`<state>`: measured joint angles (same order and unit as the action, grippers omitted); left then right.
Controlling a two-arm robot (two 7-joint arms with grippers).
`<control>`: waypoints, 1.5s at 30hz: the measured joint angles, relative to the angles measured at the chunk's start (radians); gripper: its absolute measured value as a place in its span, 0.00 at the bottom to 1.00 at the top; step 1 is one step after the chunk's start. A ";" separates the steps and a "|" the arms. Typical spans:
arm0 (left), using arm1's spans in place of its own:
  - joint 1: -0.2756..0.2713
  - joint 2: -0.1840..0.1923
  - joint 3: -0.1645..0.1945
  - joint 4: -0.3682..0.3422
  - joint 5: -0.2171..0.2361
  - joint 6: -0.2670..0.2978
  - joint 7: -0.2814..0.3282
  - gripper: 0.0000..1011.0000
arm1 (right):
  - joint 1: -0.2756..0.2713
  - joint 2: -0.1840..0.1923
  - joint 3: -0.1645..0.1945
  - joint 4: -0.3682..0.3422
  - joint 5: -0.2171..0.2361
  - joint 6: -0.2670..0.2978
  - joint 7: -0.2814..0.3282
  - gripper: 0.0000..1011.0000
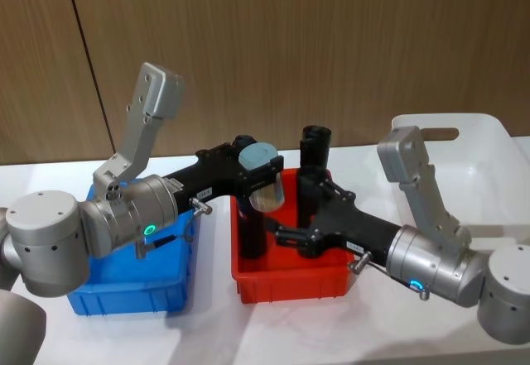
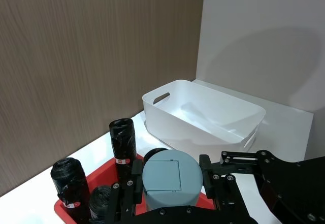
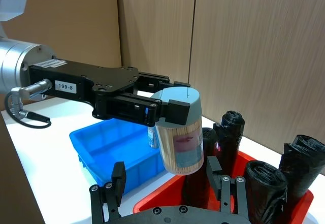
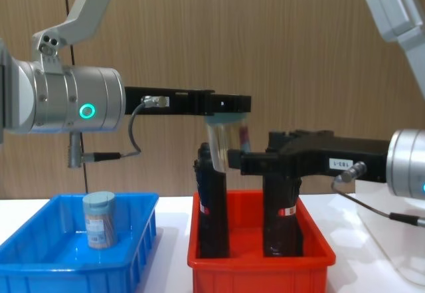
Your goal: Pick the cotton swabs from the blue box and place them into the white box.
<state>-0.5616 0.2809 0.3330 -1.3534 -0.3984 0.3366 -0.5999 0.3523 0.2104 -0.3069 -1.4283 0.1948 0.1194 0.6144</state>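
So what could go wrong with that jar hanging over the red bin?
The left tool grips the cotton swab jar up near its lid, above the red bin. If it slips, it would likely land among the black cylinders, not in the white box.
The open right tool sits very close to the jar, so the two tools might bump.

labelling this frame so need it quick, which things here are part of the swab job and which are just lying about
Job: cotton swab jar held in the left pincer above the red bin; second swab jar in the blue box; white box; right pincer, open, over the red bin.
Lying about: red bin; black bag rolls standing in it.
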 joint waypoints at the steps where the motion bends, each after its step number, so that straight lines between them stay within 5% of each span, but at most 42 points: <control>1: 0.000 0.000 0.000 0.000 0.000 0.000 0.000 0.66 | 0.003 -0.002 -0.001 0.004 0.001 0.000 0.001 0.99; 45: 0.000 0.000 0.000 0.000 0.000 0.000 0.000 0.66 | 0.143 -0.062 -0.015 0.248 0.015 -0.056 0.006 0.99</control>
<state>-0.5616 0.2809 0.3329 -1.3534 -0.3984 0.3366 -0.6000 0.4950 0.1484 -0.3220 -1.1802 0.2096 0.0633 0.6201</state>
